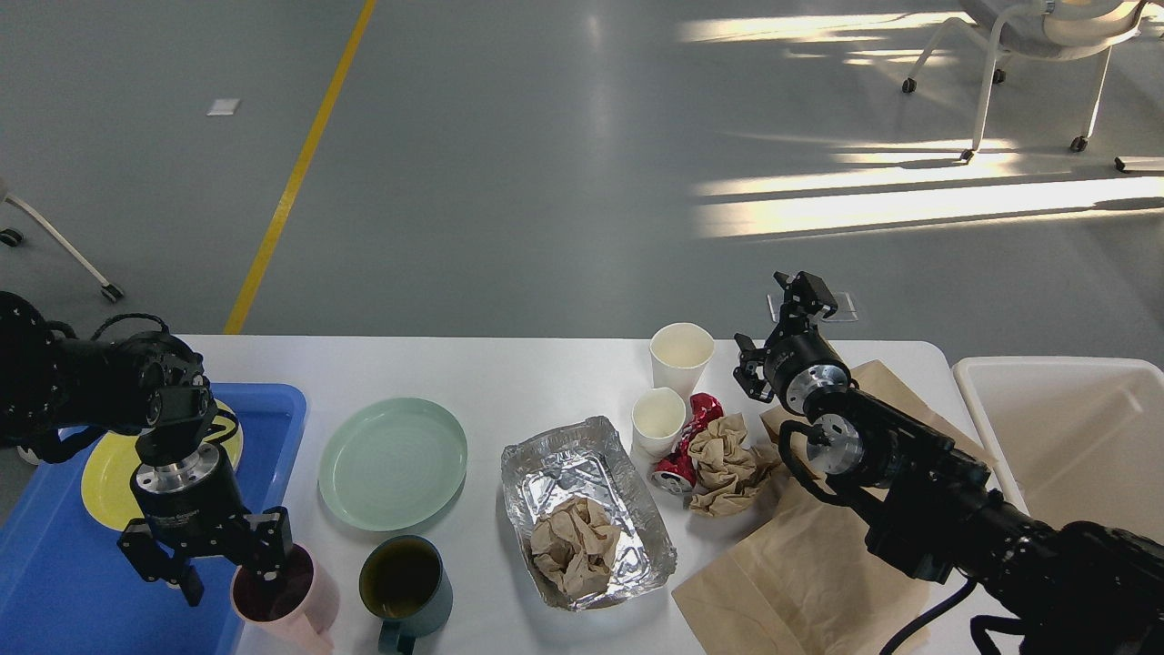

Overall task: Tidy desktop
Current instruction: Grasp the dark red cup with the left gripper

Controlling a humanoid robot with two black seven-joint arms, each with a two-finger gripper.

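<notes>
White desktop (pixel 546 373) spans the near half of the view, grey floor beyond it. Blue plastic tray (pixel 55 564) sits at its left end, holding a yellow plate (pixel 105 473). Left gripper (pixel 223 569) points down at the tray's right edge, fingers apart, one finger at the rim of a pink cup (pixel 291 600); whether it actually clamps the rim cannot be told. Dark green mug (pixel 403 578) stands just right of the pink cup, near edge. Pale green plate (pixel 393 462) lies farther back, between tray and foil tray (pixel 582 509). The foil tray holds a crumpled brown paper wad (pixel 575 544). Two white paper cups right of the foil: a larger one (pixel 681 355) farther, a smaller one (pixel 658 418) nearer. A crushed red can (pixel 682 459) and a second crumpled brown paper (pixel 727 459) lie touching, just right of the smaller cup. Flat brown paper bag (pixel 782 582) lies under the right arm. Right gripper (pixel 782 323) hovers near the far edge, right of the larger cup, fingers spread, holding nothing. White plastic bin (pixel 1055 373) stands off the right end.
</notes>
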